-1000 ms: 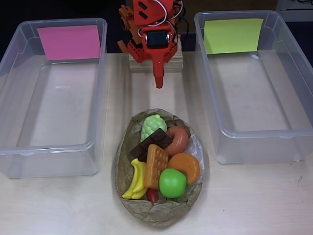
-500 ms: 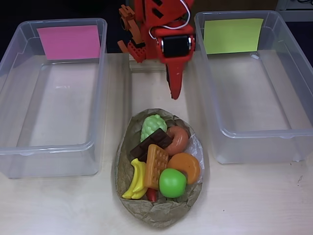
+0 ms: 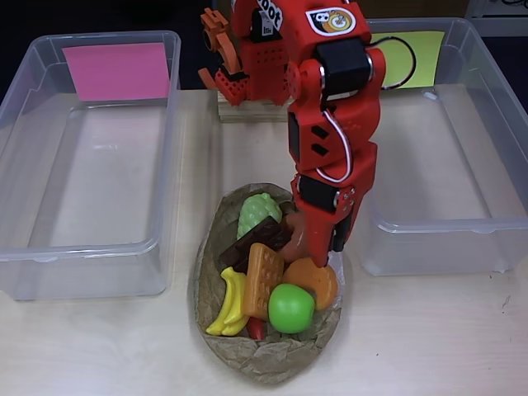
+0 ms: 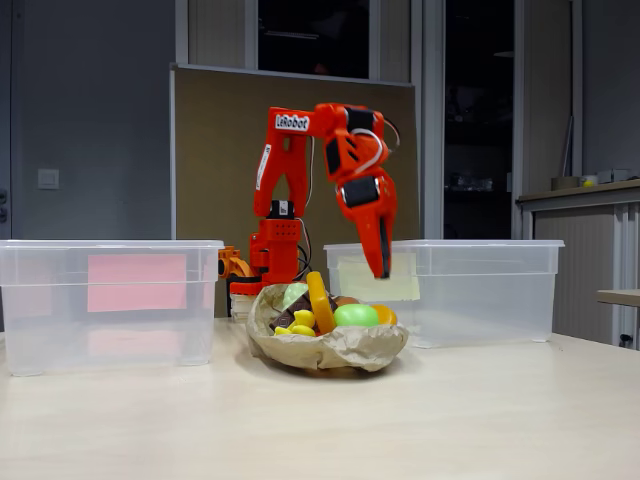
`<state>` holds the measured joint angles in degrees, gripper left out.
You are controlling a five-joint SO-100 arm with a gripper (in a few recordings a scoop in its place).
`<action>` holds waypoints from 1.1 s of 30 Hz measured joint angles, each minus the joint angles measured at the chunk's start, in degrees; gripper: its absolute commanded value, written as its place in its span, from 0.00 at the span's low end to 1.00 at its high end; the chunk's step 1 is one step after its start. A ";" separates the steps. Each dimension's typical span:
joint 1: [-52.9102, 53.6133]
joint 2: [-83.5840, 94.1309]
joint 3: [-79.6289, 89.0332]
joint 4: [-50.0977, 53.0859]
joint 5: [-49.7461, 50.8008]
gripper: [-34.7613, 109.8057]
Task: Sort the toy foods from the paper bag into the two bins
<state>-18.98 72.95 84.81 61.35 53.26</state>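
The paper bag is seen lying open near the front edge of the surface, midway between its left and right edges, and the toy foods are heaped inside it. In the overhead view the green grapes are placed at the far end of the heap, with the chocolate bar just in front of them and the waffle propped against it. The yellow bananas are laid along the left side, the green apple at the front, and the red chili is partly hidden between them. The orange croissant is set on the right side, and the brown donut behind it is partly covered by the arm.

The pincer is pointed downward above the right part of the heap, apart from the pieces in the fixed view; whether its jaws are parted cannot be told.

The bin with the pink label is stood toward the left edge, and the bin with the yellow-green label toward the right edge. The orange arm is mounted at the back edge between them.
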 measured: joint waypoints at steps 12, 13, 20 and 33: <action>-0.09 -4.39 -0.88 -2.02 6.42 0.42; -0.09 -4.39 -0.88 -2.46 7.29 0.42; -0.70 -4.39 1.85 -5.98 14.41 0.43; -2.29 -4.39 6.06 -10.55 21.53 0.42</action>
<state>-21.27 68.55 90.88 50.80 74.79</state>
